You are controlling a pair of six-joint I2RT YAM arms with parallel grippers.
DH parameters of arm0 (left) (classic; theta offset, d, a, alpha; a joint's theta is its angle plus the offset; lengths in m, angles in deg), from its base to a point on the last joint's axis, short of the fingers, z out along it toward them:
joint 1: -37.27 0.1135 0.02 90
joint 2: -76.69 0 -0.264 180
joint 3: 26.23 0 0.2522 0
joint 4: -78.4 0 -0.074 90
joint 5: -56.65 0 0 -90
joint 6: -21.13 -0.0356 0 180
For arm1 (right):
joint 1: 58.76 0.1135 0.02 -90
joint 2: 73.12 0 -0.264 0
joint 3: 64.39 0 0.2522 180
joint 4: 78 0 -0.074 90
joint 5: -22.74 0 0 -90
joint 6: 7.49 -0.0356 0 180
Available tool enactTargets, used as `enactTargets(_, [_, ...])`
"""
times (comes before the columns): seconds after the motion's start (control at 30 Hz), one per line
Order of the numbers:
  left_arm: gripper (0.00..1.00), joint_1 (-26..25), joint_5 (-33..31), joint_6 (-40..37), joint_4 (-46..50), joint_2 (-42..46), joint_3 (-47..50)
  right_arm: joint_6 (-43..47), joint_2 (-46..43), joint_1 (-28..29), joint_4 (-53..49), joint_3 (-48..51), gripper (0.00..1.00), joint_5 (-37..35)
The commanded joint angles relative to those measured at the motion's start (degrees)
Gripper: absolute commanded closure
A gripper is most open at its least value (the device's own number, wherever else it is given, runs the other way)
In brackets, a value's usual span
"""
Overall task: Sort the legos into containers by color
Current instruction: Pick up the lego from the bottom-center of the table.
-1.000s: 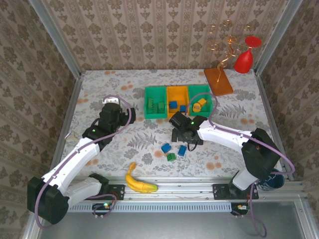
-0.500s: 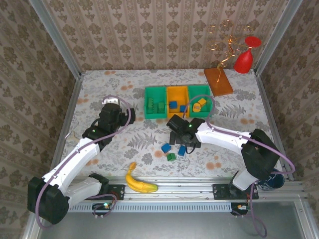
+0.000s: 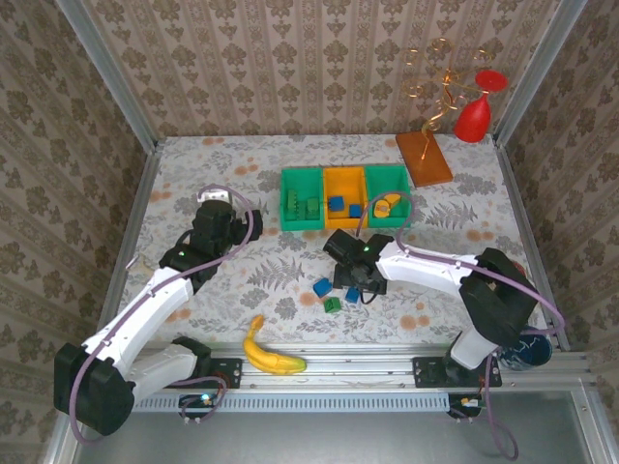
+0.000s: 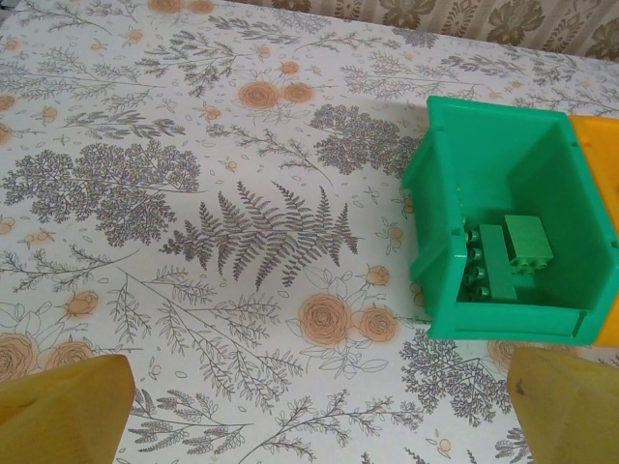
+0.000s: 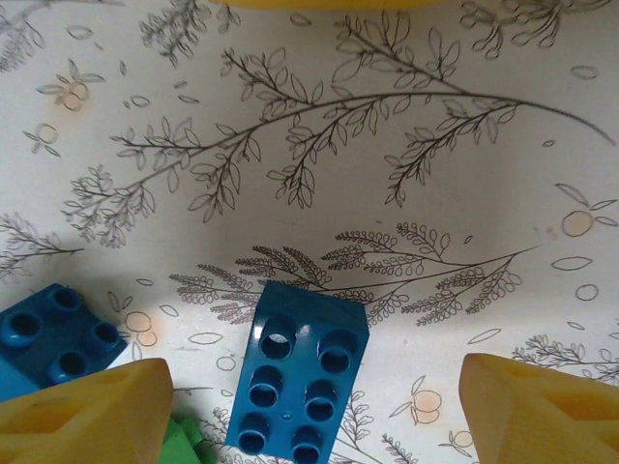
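Both sides wide open, nothing gripped

Right tool [image 5: 309, 382] was spread wide around a blue lego [image 5: 300, 387] lying on the bench [image 5: 435, 193], with fingers clear of it. Second blue lego [image 5: 53, 333] at its 9 o'clock, green one [image 5: 184, 447] at 7. Left tool [image 4: 319, 411] gaped empty. Left green bin [image 4: 513, 324], holding green legos [image 4: 503, 253], sat at its 2 o'clock.

The left pincer [image 3: 217, 200] is held spread, aimed toward 1 o'clock. The right pincer [image 3: 354, 286] is held parted, forearm stretched toward 9 o'clock.
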Motion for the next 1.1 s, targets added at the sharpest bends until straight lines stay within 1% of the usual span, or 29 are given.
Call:
enactTargets(0.0, [0.0,0.7,0.5,1.3,-0.4,0.1,0.7,-1.5,0.8,0.3,0.5,0.8,0.24,1.9])
enactTargets(0.17, [0.0,0.8,0.7,1.4,-0.7,0.0,1.0,-1.8,1.8,0.7,1.4,1.6,0.28,3.5])
enactTargets(0.4, [0.0,1.0,1.1,1.7,-0.7,0.0,1.1,-2.1,5.2,2.1,1.9,0.8,0.34,5.2])
enactTargets(0.5, [0.0,1.1,1.2,1.8,-0.7,0.2,1.2,-2.3,6.2,2.8,2.4,0.5,0.37,5.7])
enactTargets(0.67, [0.0,1.1,1.3,1.9,-0.7,0.3,1.2,-2.4,7.2,3.1,3.3,0.2,0.47,6.1])
enactTargets(0.93, [0.0,1.1,1.5,2.0,-0.7,0.4,1.3,-2.1,7.3,3.0,2.8,-0.2,0.67,5.3])
enactTargets(1.07, [0.0,1.2,1.6,1.9,-0.7,0.4,1.2,-1.7,6.7,3.0,1.5,-1.0,0.7,4.1])
